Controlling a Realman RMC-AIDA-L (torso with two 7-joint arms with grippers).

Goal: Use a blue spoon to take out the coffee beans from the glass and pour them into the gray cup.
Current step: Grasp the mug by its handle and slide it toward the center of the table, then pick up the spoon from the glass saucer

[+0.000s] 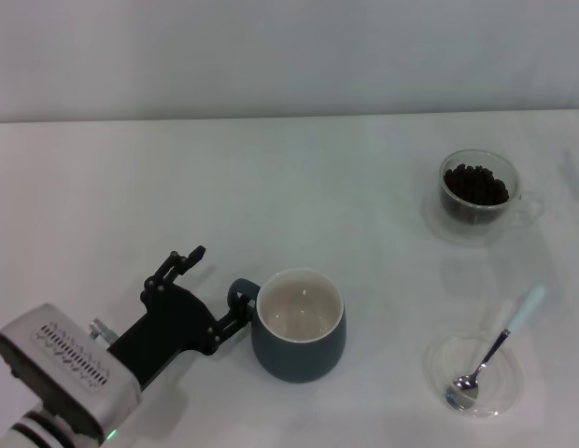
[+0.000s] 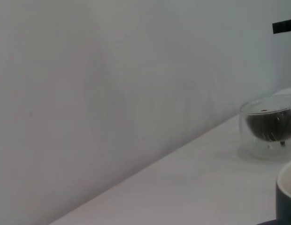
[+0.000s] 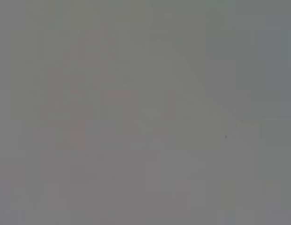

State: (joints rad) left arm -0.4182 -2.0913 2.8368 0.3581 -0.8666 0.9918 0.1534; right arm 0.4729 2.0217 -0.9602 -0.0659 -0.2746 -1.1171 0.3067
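Note:
The gray cup stands at the front middle of the white table, its cream inside empty, handle toward my left. My left gripper is open beside that handle; one finger is at the handle, the other stands well apart. The glass holding the coffee beans stands at the far right. The blue spoon lies with its metal bowl in a shallow clear dish, handle pointing away. The left wrist view shows the glass, the beans and the cup's edge. My right gripper is out of view.
The flat clear round dish sits at the front right under the spoon. A pale wall runs behind the table's far edge. The right wrist view shows only a plain grey surface.

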